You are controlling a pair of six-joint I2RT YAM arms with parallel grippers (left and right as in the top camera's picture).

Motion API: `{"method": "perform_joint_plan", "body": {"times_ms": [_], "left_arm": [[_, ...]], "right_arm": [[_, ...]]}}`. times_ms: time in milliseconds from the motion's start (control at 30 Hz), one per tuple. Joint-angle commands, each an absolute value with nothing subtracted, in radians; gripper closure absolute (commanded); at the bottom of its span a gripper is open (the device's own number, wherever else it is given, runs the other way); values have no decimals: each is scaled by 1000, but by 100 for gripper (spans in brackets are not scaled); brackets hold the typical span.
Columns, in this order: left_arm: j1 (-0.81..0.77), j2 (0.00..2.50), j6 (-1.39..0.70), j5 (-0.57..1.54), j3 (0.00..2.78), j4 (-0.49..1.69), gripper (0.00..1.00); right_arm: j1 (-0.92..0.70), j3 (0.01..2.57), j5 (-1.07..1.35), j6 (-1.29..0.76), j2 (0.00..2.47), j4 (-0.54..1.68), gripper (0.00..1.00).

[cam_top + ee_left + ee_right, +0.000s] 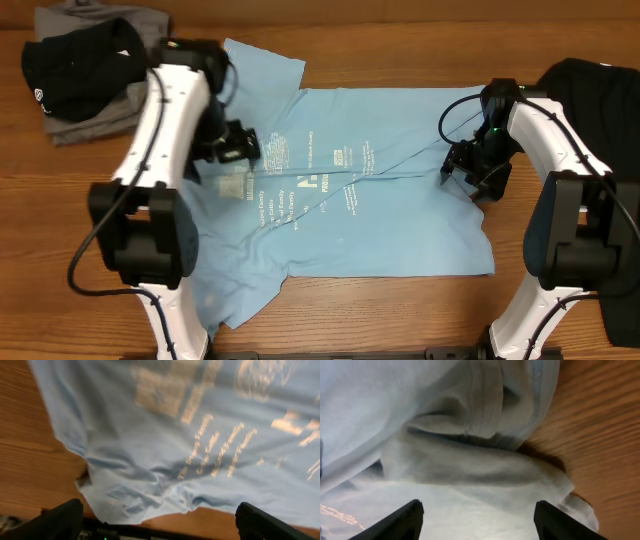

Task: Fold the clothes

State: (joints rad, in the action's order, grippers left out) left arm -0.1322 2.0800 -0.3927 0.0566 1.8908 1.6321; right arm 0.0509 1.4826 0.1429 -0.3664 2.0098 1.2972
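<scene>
Spread left pincer (pixel 157 510) and spread right pincer (pixel 477 505) hang over opposite ends of the light-blue T-shirt (pixel 350 190).

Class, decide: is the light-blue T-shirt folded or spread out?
Spread out: the light-blue T-shirt lies open on the table, both sleeves out, print facing up, only wrinkled across the middle.

light-blue T-shirt (pixel 400 220): soft matt knit cloth, wrinkled, stitched hem, flat print. table (pixel 400 60): smooth wood grain, slight sheen. black T-shirt (pixel 600 90): matt cloth. arm shells (pixel 160 120): glossy white plastic.
</scene>
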Motion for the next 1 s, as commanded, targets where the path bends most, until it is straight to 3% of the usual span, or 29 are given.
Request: {"method": "perform_joint_plan", "body": {"times_ms": [0, 367, 567, 700, 900, 967], "left_arm": [[-231, 2080, -374, 97, 1811, 1599, 0], [-439, 2080, -389, 126, 1762, 1550, 0], [-459, 2080, -389, 128, 1762, 1538, 0], [-459, 2080, -389, 127, 1762, 1539, 0], [-459, 2080, -389, 124, 1762, 1539, 0], [-459, 2080, -389, 123, 1762, 1539, 0]], "right_arm": [[52, 1480, 105, -373, 2009, 1267, 24], [52, 1474, 105, -370, 2009, 1168, 30], [52, 1412, 109, -371, 2009, 1069, 43], [52, 1382, 109, -371, 2010, 1018, 46], [52, 1381, 105, -371, 2010, 989, 61], [52, 1381, 105, -371, 2010, 987, 71]]}}
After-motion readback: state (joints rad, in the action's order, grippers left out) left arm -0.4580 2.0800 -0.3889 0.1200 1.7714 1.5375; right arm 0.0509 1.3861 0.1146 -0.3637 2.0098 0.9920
